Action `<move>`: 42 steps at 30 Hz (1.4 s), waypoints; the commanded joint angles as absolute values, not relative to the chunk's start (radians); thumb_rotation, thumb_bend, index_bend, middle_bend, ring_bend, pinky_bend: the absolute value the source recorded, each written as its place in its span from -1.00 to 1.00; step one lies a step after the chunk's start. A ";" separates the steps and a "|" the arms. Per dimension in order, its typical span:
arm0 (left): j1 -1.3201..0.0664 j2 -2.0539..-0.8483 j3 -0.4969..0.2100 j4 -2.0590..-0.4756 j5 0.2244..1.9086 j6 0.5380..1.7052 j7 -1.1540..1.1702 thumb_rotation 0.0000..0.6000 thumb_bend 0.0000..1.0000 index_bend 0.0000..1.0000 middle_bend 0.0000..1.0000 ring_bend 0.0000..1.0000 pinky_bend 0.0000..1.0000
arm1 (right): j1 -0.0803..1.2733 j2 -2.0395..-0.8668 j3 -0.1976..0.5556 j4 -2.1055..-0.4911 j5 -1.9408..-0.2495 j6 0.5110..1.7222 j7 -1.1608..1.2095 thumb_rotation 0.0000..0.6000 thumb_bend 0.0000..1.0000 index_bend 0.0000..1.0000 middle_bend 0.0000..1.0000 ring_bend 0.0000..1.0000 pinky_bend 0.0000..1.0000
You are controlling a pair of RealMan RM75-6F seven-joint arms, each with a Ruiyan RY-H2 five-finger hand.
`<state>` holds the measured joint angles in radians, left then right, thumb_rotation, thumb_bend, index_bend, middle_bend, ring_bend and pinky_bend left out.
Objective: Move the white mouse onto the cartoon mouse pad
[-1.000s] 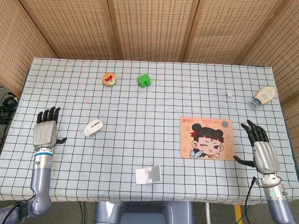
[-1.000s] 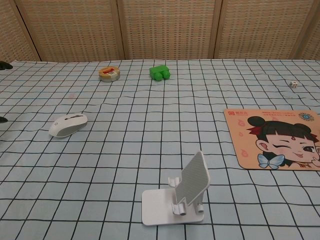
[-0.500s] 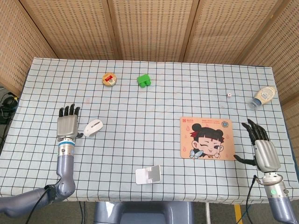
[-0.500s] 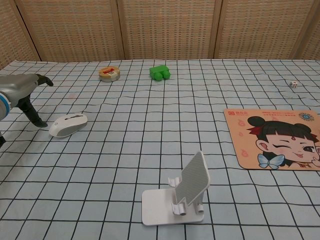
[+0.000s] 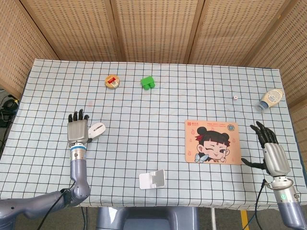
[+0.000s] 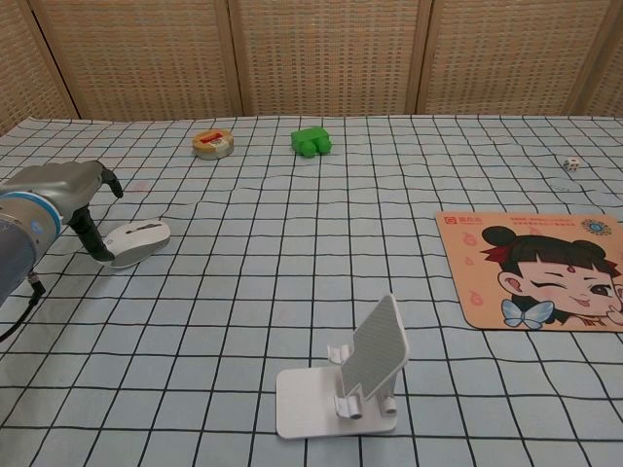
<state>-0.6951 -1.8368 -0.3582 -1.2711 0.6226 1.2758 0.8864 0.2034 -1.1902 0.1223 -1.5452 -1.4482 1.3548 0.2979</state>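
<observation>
The white mouse [image 5: 97,130] [image 6: 137,241] lies on the checked cloth at the left. My left hand [image 5: 77,131] [image 6: 70,194] hovers just to its left, fingers spread, with the thumb [image 6: 92,234] down against the mouse's left side; nothing is gripped. The cartoon mouse pad [image 5: 211,141] [image 6: 533,269] lies flat at the right, bare. My right hand [image 5: 271,152] hovers open beyond the pad's right edge, seen only in the head view.
A white phone stand [image 5: 152,179] [image 6: 352,377] stands near the front middle. At the back are a tape roll [image 5: 112,81] [image 6: 212,144] and a green block [image 5: 147,82] [image 6: 311,141]. A small die [image 5: 235,97] [image 6: 571,164] and a bottle [image 5: 269,98] lie at the right.
My left hand has travelled right from the table's left edge to the mouse, its thumb now at the mouse's side. The right hand has drifted slightly toward the right. The mouse has not moved.
</observation>
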 commanded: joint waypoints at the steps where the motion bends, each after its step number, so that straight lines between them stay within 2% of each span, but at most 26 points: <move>1: -0.702 -1.850 -0.357 -1.259 0.618 1.273 0.886 1.00 -0.80 -0.55 -0.97 -1.00 -0.88 | 0.204 -1.190 0.122 -1.545 -1.450 1.355 0.301 1.00 -0.76 -0.78 -1.00 -1.00 -1.00; 27: -0.734 -1.921 -0.367 -1.143 0.608 1.239 0.874 1.00 -0.78 -0.44 -0.88 -1.00 -0.83 | 0.207 -1.189 0.116 -1.543 -1.456 1.354 0.316 1.00 -0.76 -0.78 -1.00 -1.00 -1.00; 36: -0.752 -1.948 -0.371 -1.104 0.613 1.217 0.870 1.00 -0.17 -0.30 -0.75 -0.91 -0.78 | 0.208 -1.188 0.117 -1.541 -1.452 1.349 0.319 1.00 -0.76 -0.78 -1.00 -1.00 -1.00; 42: -0.738 -1.936 -0.360 -1.123 0.633 1.218 0.853 1.00 0.07 -0.16 -0.63 -0.81 -0.74 | 0.207 -1.187 0.115 -1.544 -1.454 1.351 0.319 1.00 -0.76 -0.78 -1.00 -1.00 -1.00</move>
<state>-0.7450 -1.9444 -0.3649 -1.1116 0.6266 1.2168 0.8579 0.2074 -1.1870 0.1153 -1.5441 -1.4544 1.3512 0.3193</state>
